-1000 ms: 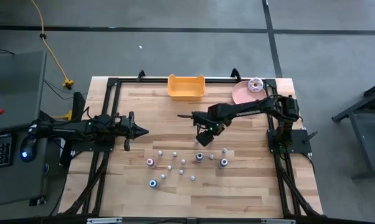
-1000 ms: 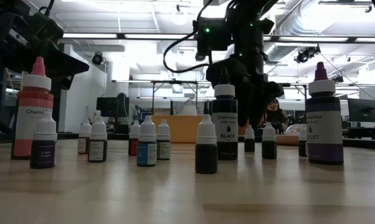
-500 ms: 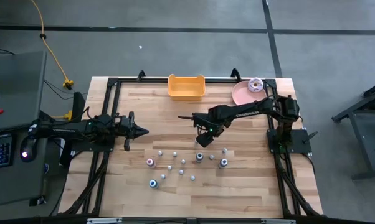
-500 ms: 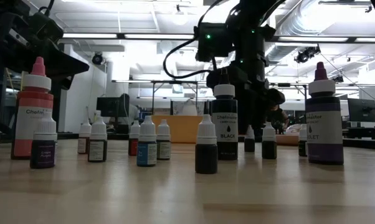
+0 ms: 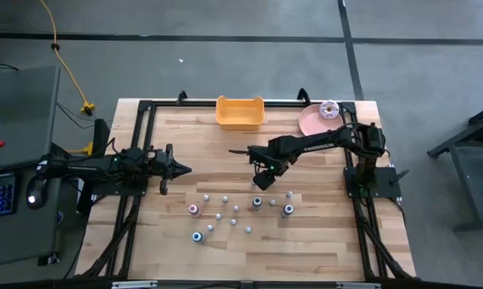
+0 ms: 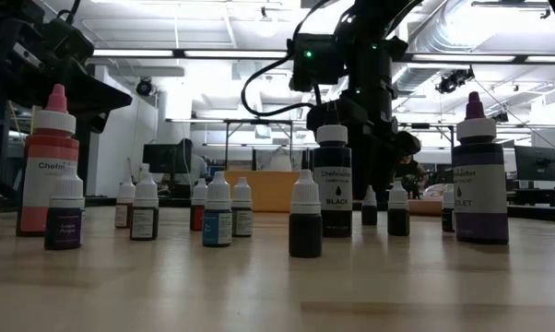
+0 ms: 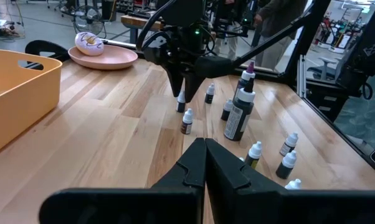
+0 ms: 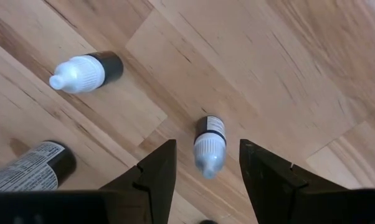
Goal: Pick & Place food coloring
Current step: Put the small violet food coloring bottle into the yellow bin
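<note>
Dark jaws on your right gripper stand apart, pointing straight down over one tiny white-capped bottle that sits between them on the tabletop; they hold nothing. In the high view this gripper hangs near the middle of the tabletop, above the far edge of the bottle cluster. Your left gripper has its jaws pressed together and empty; it waits at the left side, well apart from the bottles. The food coloring stands scattered across the near middle of the tabletop, small bottles mixed with a few taller ones, including a black one. A yellow bin and a pink plate carrying a donut sit at the far edge.
</note>
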You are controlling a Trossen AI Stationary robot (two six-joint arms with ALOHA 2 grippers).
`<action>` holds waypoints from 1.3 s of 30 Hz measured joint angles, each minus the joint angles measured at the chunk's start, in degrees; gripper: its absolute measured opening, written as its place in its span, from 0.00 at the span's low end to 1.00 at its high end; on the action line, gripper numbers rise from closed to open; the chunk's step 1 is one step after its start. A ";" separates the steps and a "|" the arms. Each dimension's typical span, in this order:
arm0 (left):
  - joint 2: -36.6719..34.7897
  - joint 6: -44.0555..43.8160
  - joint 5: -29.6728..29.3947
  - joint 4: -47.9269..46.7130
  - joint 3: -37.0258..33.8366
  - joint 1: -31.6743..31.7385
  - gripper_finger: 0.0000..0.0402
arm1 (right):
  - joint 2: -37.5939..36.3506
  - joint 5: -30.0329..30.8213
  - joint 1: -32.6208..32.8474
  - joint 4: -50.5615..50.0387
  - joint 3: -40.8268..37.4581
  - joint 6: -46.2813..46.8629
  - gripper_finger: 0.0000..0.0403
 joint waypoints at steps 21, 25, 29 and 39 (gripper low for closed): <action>0.00 0.01 -0.03 -0.01 -0.01 0.01 0.00 | 0.00 -0.58 0.00 -0.01 0.04 -1.24 0.12; 0.00 0.02 -0.03 0.00 0.00 0.02 0.00 | 0.00 -0.71 -0.02 -0.01 0.07 -1.38 0.13; 0.01 0.00 -0.04 0.00 0.00 0.02 0.00 | -0.13 -1.12 -0.02 -0.01 0.07 -1.48 0.15; 0.02 0.00 -0.16 0.00 0.00 0.02 0.00 | -3.92 -0.27 -0.76 -5.70 6.37 -4.04 0.11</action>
